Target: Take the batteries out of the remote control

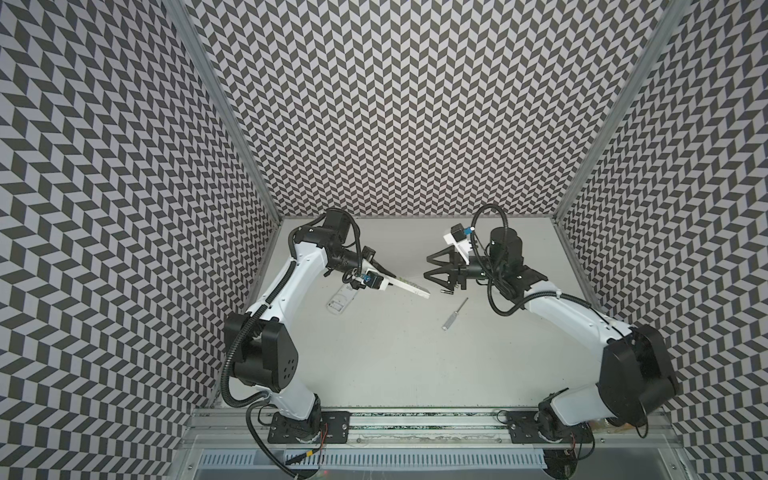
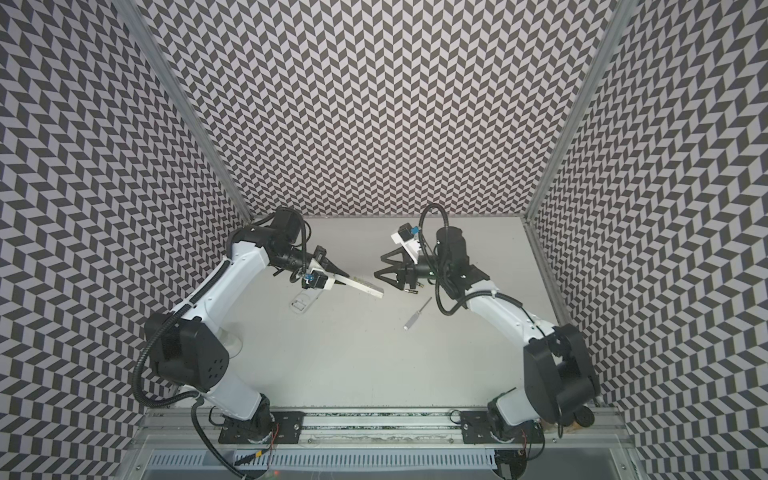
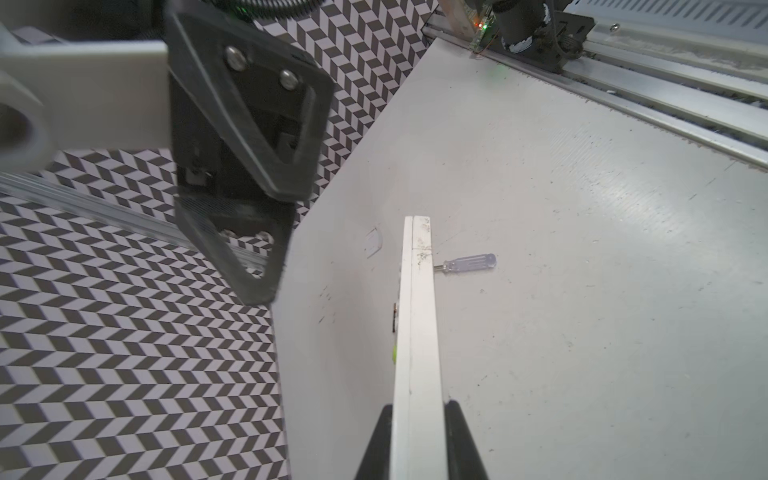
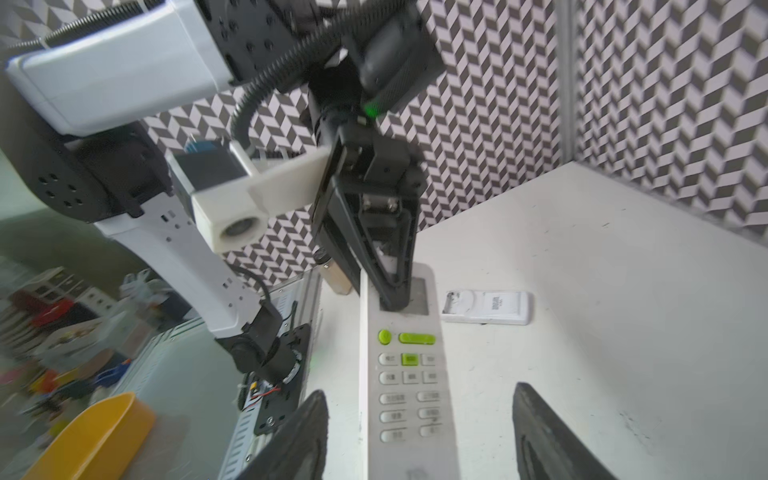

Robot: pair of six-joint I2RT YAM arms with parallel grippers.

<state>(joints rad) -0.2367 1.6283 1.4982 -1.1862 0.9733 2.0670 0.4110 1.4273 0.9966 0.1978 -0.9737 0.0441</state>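
Observation:
My left gripper point(image 1: 384, 280) point(image 3: 417, 415) is shut on the display end of the long white remote control point(image 1: 409, 287) point(image 2: 365, 286) point(image 4: 409, 386) and holds it off the table, edge-on in the left wrist view. Its button face shows in the right wrist view, and its back is hidden. My right gripper point(image 1: 428, 268) point(image 4: 419, 390) is open, and the remote's free end shows between its fingers with a gap on each side. One black battery point(image 1: 445, 291) point(image 2: 410, 292) with a gold end lies on the table under the right gripper.
A clear-handled screwdriver point(image 1: 455, 313) point(image 3: 471, 263) lies right of centre. The white cover point(image 1: 340, 301) point(image 4: 488, 307) lies flat below the left wrist. Patterned walls close three sides, and a metal rail point(image 1: 415, 419) runs along the front. A yellow bin point(image 4: 95, 436) sits outside the table.

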